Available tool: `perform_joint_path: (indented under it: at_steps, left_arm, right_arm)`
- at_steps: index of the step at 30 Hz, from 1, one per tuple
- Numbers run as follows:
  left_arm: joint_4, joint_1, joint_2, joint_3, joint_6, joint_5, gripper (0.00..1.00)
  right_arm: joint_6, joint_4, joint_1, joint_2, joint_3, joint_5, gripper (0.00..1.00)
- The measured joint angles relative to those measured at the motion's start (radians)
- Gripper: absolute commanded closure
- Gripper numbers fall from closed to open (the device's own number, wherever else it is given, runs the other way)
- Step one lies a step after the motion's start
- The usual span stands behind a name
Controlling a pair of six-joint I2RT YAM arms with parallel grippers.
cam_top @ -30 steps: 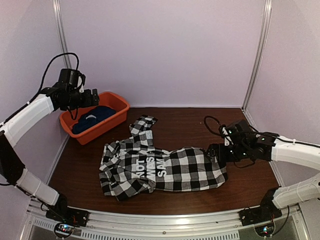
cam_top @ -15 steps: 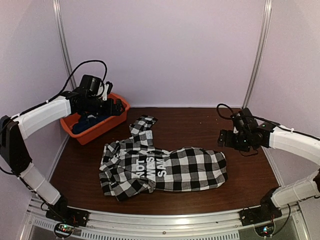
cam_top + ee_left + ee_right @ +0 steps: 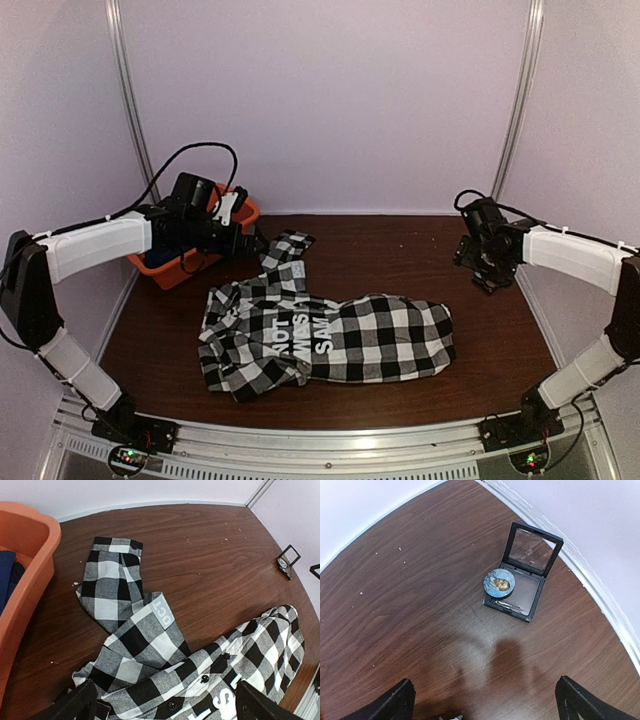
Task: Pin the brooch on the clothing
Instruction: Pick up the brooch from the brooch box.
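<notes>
Nothing is pinned yet. Leftmost, an orange tub (image 3: 30, 545) holds a navy garment (image 3: 6, 580). The left fingers (image 3: 75, 705), spread wide and empty, hover over the checked shirt (image 3: 320, 335), which lies rumpled in the middle of the tabletop (image 3: 400, 250). The right fingers (image 3: 395, 700), equally wide and empty, hang above the brooch (image 3: 499, 581), which rests on its open black case (image 3: 522, 597) at the far right. Fetching and pinning remain; folds may hinder.

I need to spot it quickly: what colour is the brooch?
Blue brooch with a brownish centre; the right wrist view shows it best.
</notes>
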Motion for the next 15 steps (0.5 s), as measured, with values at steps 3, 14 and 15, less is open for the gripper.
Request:
perform_joint_path:
  at_steps: [3, 14, 15]
  left_arm:
    - [0.016, -0.003, 0.0, -0.006, -0.007, 0.007, 0.02]
    - [0.031, -0.005, -0.024, -0.027, -0.041, -0.023, 0.02]
    - [0.035, -0.005, -0.028, -0.029, -0.043, -0.028, 0.02]
  right_arm:
    - [0.005, -0.001, -0.009, 0.044, 0.036, 0.013, 0.0]
    - [0.012, -0.038, -0.055, 0.087, 0.082, 0.033, 0.0]
    - [0.012, -0.041, -0.059, 0.092, 0.088, 0.037, 0.0]
